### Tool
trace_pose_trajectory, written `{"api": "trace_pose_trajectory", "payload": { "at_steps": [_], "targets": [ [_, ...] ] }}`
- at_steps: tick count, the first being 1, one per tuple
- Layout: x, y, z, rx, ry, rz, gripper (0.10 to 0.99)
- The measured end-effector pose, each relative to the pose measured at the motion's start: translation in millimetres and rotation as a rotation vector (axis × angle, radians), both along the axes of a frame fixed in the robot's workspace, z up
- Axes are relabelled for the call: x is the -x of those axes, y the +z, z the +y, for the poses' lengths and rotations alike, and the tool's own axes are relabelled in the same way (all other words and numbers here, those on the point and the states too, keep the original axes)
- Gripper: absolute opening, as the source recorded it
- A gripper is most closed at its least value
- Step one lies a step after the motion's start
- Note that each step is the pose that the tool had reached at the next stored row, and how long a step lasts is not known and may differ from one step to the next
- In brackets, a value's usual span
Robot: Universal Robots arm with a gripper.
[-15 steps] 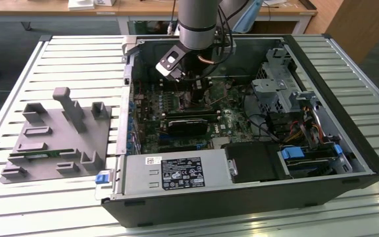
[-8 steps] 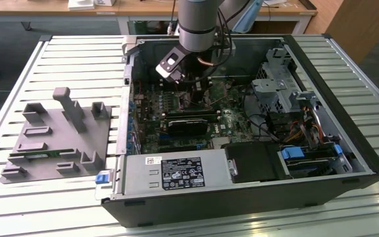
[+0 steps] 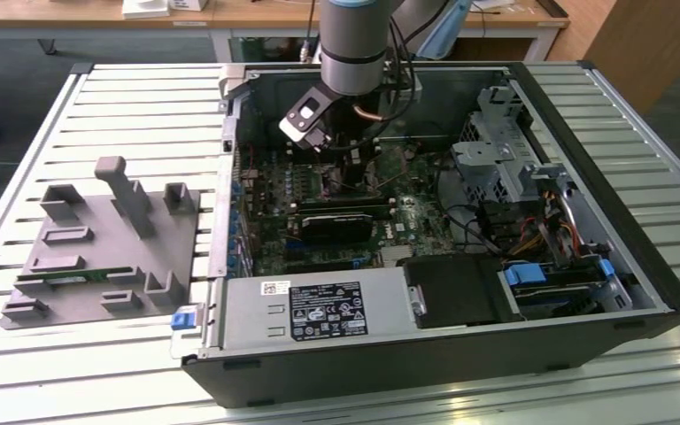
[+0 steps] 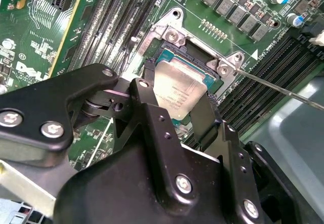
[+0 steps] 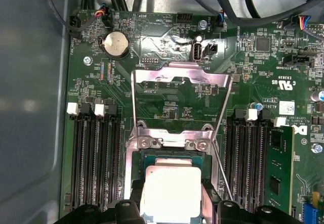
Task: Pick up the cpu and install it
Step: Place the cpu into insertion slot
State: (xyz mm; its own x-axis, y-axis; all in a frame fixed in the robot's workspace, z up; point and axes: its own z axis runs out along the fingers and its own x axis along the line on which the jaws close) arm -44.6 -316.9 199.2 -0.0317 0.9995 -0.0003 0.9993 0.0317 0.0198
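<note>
The cpu (image 4: 179, 87) is sitting between the gripper (image 4: 178, 105) fingers (image 4: 206, 115), which are pressing on two opposite edges, so the jaws are grasping it. In both wrist views it is hanging right over the open socket (image 4: 174, 56) and looking slightly tilted. Whether it is already touching the socket bed cannot be told.

Doing this step well probably means levelling the chip, squaring its edges to the socket frame and lowering it straight without sliding, since the contacts below are likely delicate.

Beyond the chip (image 5: 169, 193), the load plate (image 5: 182, 75) is standing flipped open and the thin lever (image 4: 283, 90) is lying clear beside it. Memory slots (image 5: 93, 158) are flanking the socket, one bank carrying a green memory stick (image 5: 278, 168). A coin cell (image 5: 115, 44) is lying further off.

In the exterior view the arm (image 3: 358, 40) is reaching down into the computer case (image 3: 435, 363), with the power supply (image 3: 316, 310) at six o'clock from the gripper. A grey fixture (image 3: 92, 257) is lying at nine o'clock from the case.

The socket contacts, the chip's underside and its alignment notches are hidden, and the gripper body is cutting off the chip's near edge.
</note>
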Motion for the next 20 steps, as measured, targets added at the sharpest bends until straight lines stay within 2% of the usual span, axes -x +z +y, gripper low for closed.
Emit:
{"api": "trace_pose_trajectory", "payload": {
  "at_steps": [9,20],
  "targets": [
    [0.0,-3.3,0.1,0.0,-0.005,0.0,0.529],
    [0.0,-3.6,0.1,0.0,-0.005,0.0001,0.541]
  ]
}}
